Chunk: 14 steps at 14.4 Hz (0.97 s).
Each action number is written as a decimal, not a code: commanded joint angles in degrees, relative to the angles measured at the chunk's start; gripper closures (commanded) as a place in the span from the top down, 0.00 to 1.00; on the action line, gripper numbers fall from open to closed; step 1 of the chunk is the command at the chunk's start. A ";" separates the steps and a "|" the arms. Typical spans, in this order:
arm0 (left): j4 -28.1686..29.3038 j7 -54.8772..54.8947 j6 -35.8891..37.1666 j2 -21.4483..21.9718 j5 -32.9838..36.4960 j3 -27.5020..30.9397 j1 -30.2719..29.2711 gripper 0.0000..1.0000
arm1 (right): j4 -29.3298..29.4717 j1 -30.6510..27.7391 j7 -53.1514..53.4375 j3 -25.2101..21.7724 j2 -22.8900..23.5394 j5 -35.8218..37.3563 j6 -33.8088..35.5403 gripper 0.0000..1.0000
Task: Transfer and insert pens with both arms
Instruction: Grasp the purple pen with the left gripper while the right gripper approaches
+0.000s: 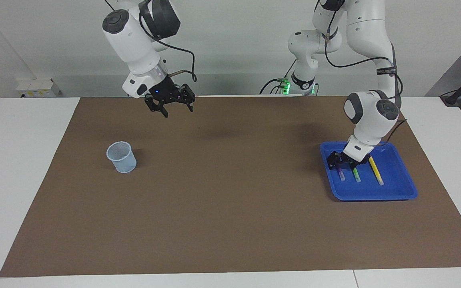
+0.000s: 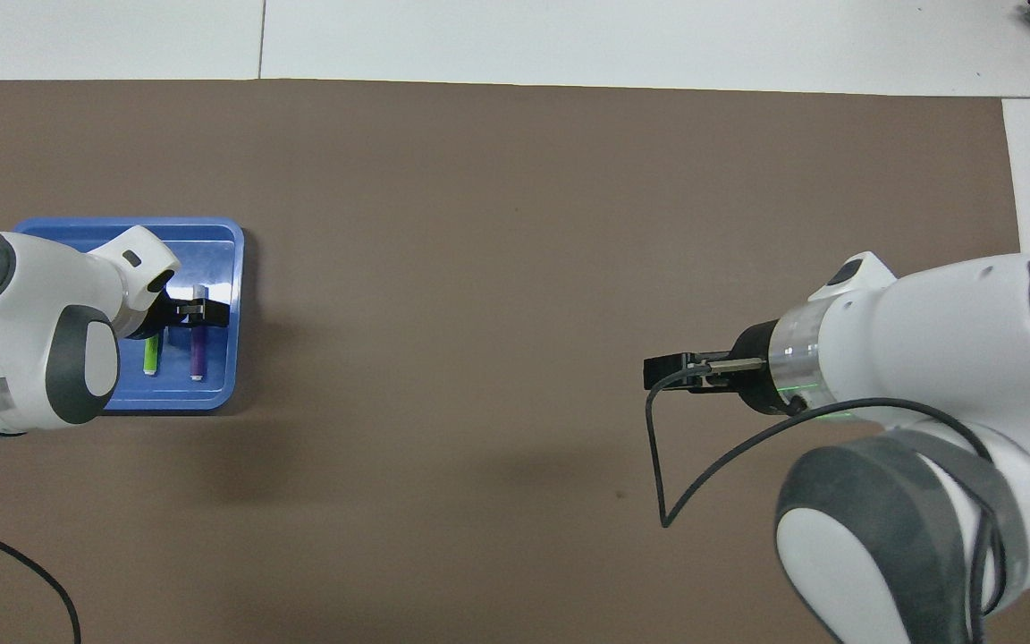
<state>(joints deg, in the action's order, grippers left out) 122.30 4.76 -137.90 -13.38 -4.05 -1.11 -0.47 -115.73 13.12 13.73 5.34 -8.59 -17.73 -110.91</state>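
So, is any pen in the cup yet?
No: the cup looks empty, and the purple, green and yellow pens lie in the blue tray.

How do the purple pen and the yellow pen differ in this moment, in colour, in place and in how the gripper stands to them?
The purple pen lies at the tray's edge toward the right arm's end; the yellow pen lies toward the left arm's end. The left gripper is down over the purple pen and hides part of it; the yellow pen lies uncovered beside the gripper. Both lie flat in the blue tray, about parallel, pale ends away from the robots.

Robot lab: two white arms [image 1: 368, 116], brown mat [image 1: 230, 200] on white table [image 1: 22, 160].
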 commanded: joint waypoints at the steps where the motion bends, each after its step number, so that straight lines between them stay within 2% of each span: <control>1: 0.49 0.86 -1.40 0.11 -0.87 0.50 0.56 0.82 | -2.04 0.50 2.96 -0.16 0.50 -3.70 -2.55 1.00; 5: 0.57 0.78 -1.93 0.11 -0.87 0.50 0.56 0.47 | -1.96 0.68 10.85 -0.16 3.49 -11.00 -9.84 1.00; 9: 0.57 0.60 -2.20 0.02 -0.87 0.50 0.48 0.11 | -1.87 5.24 21.40 -0.16 4.54 -11.62 -15.90 1.00; 11: 0.57 0.51 -2.20 0.02 -0.87 0.50 0.56 0.00 | -1.78 5.86 23.79 -0.16 5.33 -12.15 -17.41 1.00; 14: 0.49 0.34 -1.41 0.02 -0.87 0.50 0.47 0.00 | -1.61 6.56 25.46 -0.16 6.21 -17.32 -20.12 1.00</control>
<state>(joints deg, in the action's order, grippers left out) 122.23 4.76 -138.75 -13.37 -4.05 -1.01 -0.46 -117.44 19.27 37.83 5.37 -3.29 -31.41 -128.70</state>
